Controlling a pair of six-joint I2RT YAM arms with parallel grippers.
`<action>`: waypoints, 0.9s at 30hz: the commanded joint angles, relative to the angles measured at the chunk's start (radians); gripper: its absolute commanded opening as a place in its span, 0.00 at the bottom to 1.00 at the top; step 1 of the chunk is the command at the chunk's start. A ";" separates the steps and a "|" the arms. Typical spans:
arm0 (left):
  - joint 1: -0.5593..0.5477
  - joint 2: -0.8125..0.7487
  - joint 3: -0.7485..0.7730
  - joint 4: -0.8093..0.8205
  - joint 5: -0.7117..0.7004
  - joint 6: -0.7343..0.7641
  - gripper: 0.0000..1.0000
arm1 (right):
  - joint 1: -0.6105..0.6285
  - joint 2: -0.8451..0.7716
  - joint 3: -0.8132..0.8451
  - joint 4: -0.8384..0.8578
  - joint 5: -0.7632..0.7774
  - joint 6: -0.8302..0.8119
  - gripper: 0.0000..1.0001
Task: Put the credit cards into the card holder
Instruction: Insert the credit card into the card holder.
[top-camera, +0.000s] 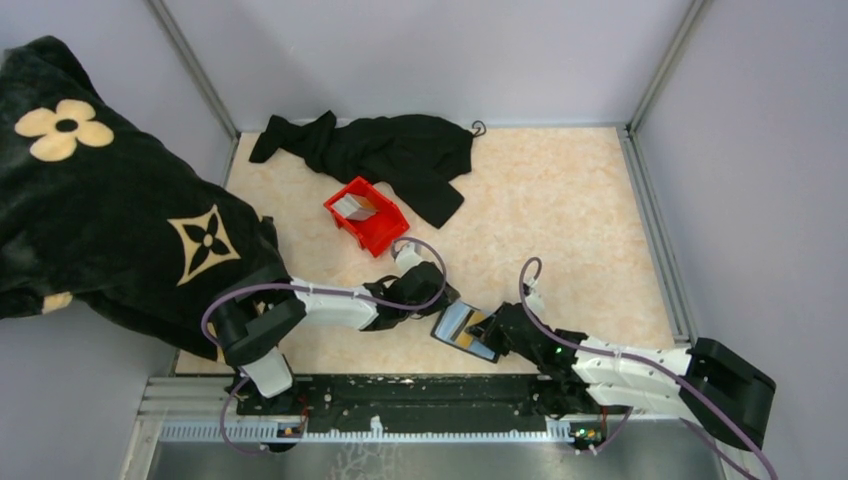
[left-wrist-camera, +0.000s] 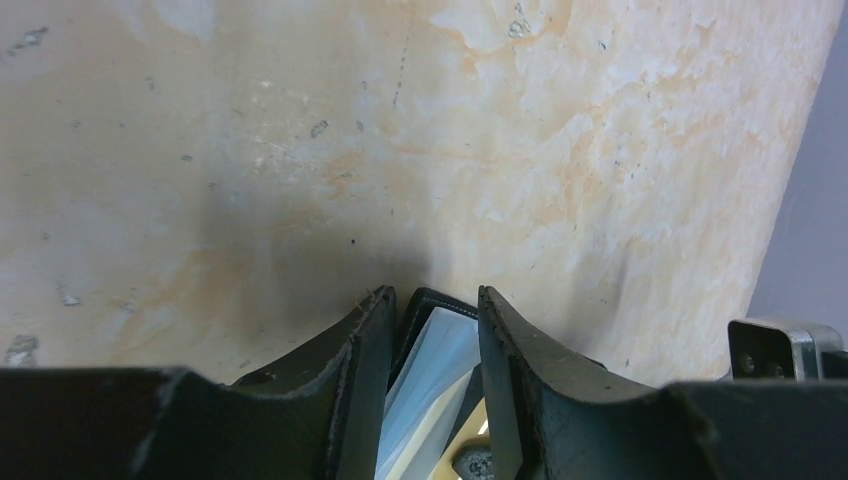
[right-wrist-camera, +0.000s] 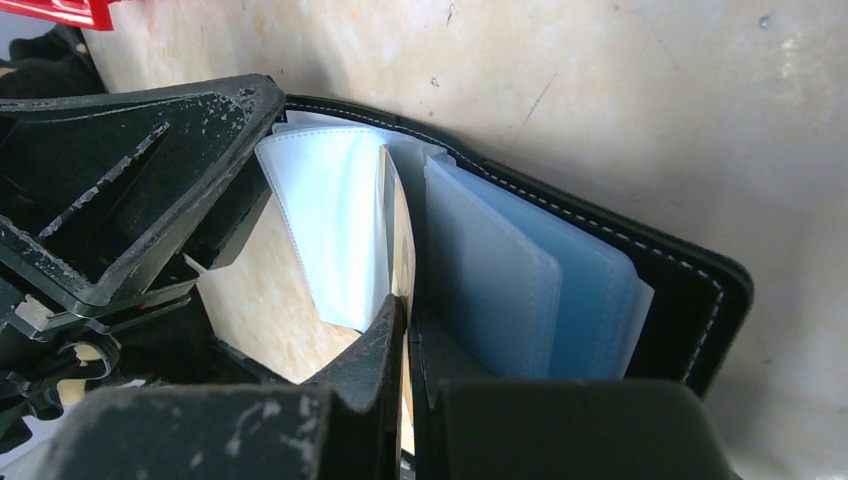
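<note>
The black card holder (top-camera: 466, 330) lies open near the table's front edge, between my two grippers. My left gripper (top-camera: 440, 298) is part open around its near cover. In the left wrist view the black edge (left-wrist-camera: 432, 300) and the clear sleeves sit between the left gripper's (left-wrist-camera: 435, 292) fingers. My right gripper (right-wrist-camera: 408, 305) is shut on a thin tan-gold card (right-wrist-camera: 398, 225). The card stands edge-on among the holder's (right-wrist-camera: 690, 290) bluish and white sleeves. More credit cards (top-camera: 353, 205), grey-white and tan, lie in the red bin (top-camera: 378, 232).
A black cloth (top-camera: 390, 150) lies at the back of the table behind the red bin. A large black flower-patterned fabric (top-camera: 100, 200) covers the left side. Metal frame rails run along the walls. The left gripper's body (right-wrist-camera: 120, 190) crowds the holder's left side.
</note>
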 joint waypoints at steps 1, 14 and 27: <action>0.021 0.033 -0.095 -0.371 0.003 0.057 0.46 | -0.036 0.071 0.000 -0.074 -0.072 -0.101 0.00; 0.022 -0.190 -0.195 -0.455 -0.086 -0.057 0.48 | -0.129 0.356 0.059 0.201 -0.148 -0.203 0.00; 0.020 -0.282 -0.253 -0.558 -0.127 -0.152 0.46 | -0.246 0.638 0.224 0.378 -0.230 -0.303 0.00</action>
